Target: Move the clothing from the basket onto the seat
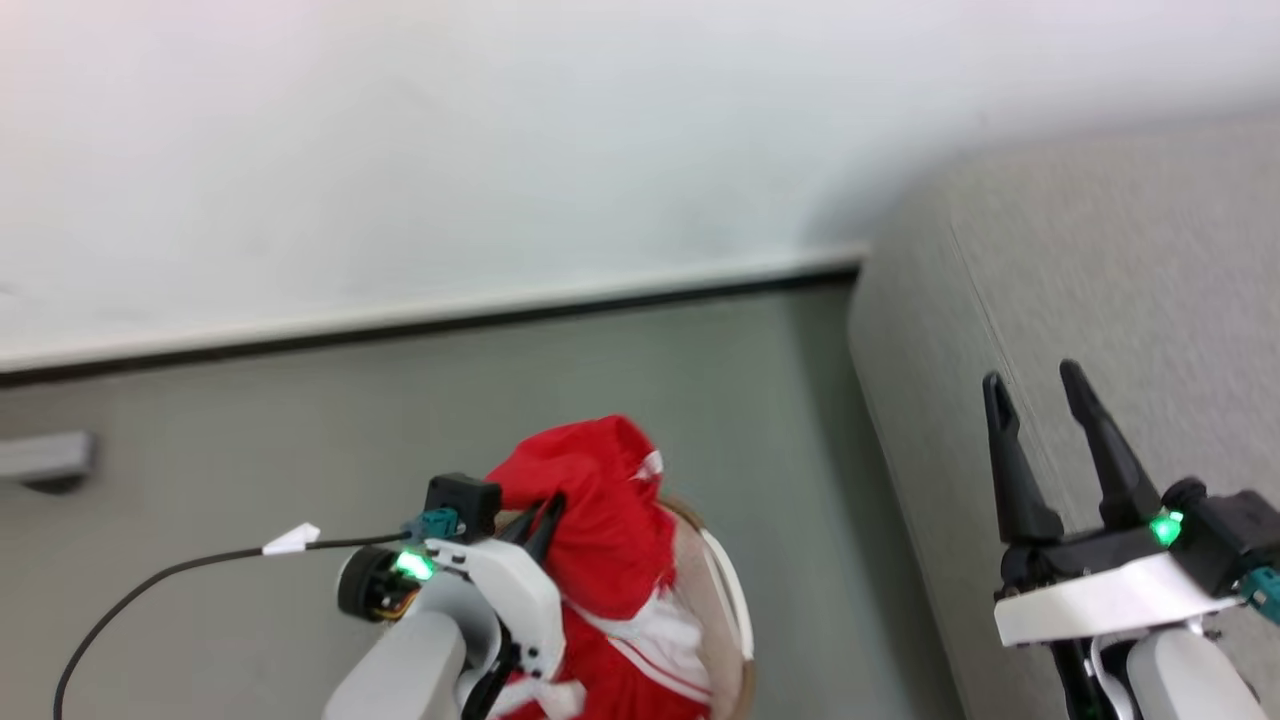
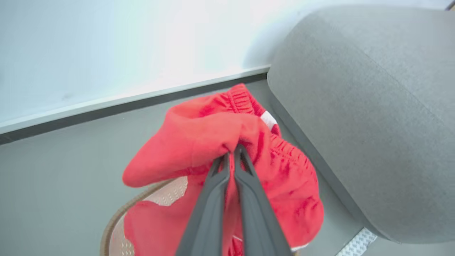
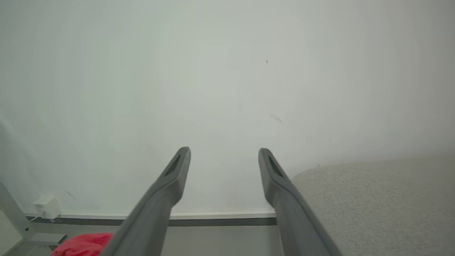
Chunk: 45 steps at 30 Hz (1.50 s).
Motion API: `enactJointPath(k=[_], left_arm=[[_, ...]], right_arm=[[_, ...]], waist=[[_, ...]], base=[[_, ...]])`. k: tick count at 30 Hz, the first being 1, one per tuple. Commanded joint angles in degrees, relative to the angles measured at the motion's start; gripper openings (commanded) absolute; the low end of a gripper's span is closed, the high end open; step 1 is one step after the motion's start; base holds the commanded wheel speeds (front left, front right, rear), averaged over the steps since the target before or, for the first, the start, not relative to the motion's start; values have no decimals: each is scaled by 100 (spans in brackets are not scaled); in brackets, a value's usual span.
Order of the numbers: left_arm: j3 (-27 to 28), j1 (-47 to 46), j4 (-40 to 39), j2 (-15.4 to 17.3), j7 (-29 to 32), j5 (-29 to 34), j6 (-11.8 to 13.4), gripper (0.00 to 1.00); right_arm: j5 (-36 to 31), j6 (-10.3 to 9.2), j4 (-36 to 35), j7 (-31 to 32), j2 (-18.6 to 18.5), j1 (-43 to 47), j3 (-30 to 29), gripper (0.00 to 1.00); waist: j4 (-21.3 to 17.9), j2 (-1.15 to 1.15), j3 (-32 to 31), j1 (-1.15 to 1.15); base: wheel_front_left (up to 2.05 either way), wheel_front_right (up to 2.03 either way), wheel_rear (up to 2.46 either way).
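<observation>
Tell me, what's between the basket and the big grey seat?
Just bare grey floor lies between the basket and the seat, as the head view shows.

Soft red cloth clothing (image 2: 199, 138) (waistband elastic-gathered); cream plastic basket (image 2: 170, 192), perforated, woven-look rim; seat (image 2: 373, 124) in coarse, matt grey upholstery.

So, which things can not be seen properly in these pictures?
Inside of the basket: head view, covered by the red clothing, cut off at the bottom edge.
Tips of the left gripper: left wrist view, buried in cloth.
The seat: head view, cut off at the right edge.
White box by the wall: right wrist view, too small.
</observation>
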Motion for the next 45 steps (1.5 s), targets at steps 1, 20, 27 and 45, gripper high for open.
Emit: enactJointPath(k=[1,20,27,45], left_arm=[[1,100,-105,18,-79,-81,14,0],[192,282,-3497,456,326,-159,425,0],[197,448,-4185,602,708,-218,594,0],[178,364,-4215,636,869,-389,631,0]], right_arm=[[22,-12,22,4,-37,116,-7,100],[167,-12,149,4,-87,649,243,100],[239,-12,149,4,-144,654,362,100],[415,-12,96,4,-486,439,1579,100]], waist=[[381,0,-447,2],[623,0,-1061,2],[577,0,-1073,2],[575,0,-1134,2]], base=[[0,0,0],[0,0,0],[0,0,0],[0,0,0]])
